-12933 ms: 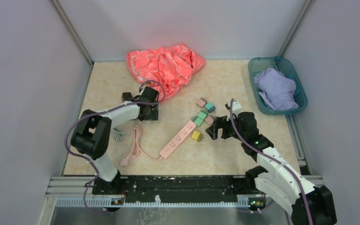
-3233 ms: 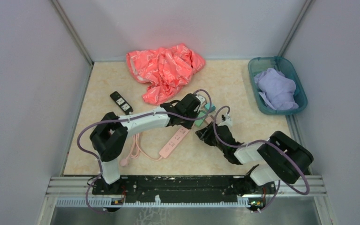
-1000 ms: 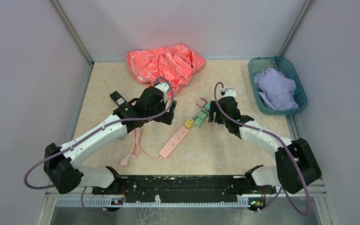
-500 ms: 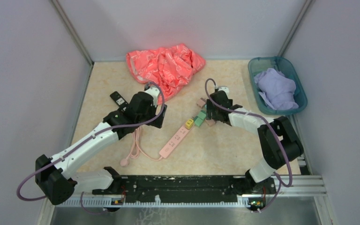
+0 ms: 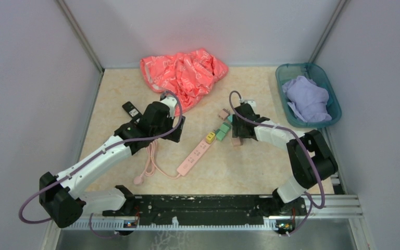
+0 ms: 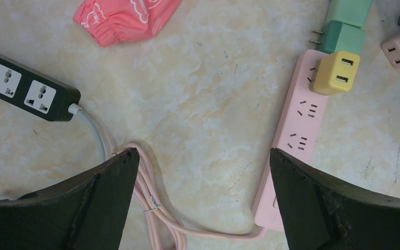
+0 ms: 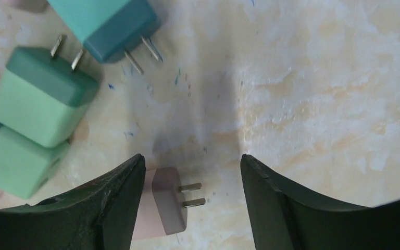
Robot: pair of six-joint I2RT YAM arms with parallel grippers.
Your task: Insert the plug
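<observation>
The pink power strip [image 5: 195, 158] [image 6: 291, 135] lies diagonally in the middle of the table, and a yellow plug [image 5: 210, 137] [image 6: 336, 73] sits on its far end. Just right of that, a pale pink plug [image 5: 236, 141] [image 7: 161, 208] lies on its side with its prongs pointing sideways. My right gripper [image 5: 238, 133] [image 7: 192, 157] is low over it and open. The plug rests against the left finger, with a gap to the other. Green plugs [image 5: 222, 129] [image 7: 44, 96] and a teal plug [image 7: 104, 23] lie close by. My left gripper [image 5: 173, 130] [image 6: 202, 152] hangs wide open above bare table left of the strip, holding nothing.
A black power strip [image 5: 131, 109] [image 6: 26, 91] lies at the left, with the pink strip's coiled cable [image 5: 148, 161] [image 6: 146, 198] near it. A red cloth [image 5: 182, 73] is bunched at the back. A teal basket [image 5: 297, 66] with a lilac cloth [image 5: 306, 99] stands at the back right. Another pink plug [image 5: 223, 112] lies behind the green ones.
My left gripper has risen well above the table. My right gripper has settled over the pale pink plug and its jaws have narrowed somewhat.
</observation>
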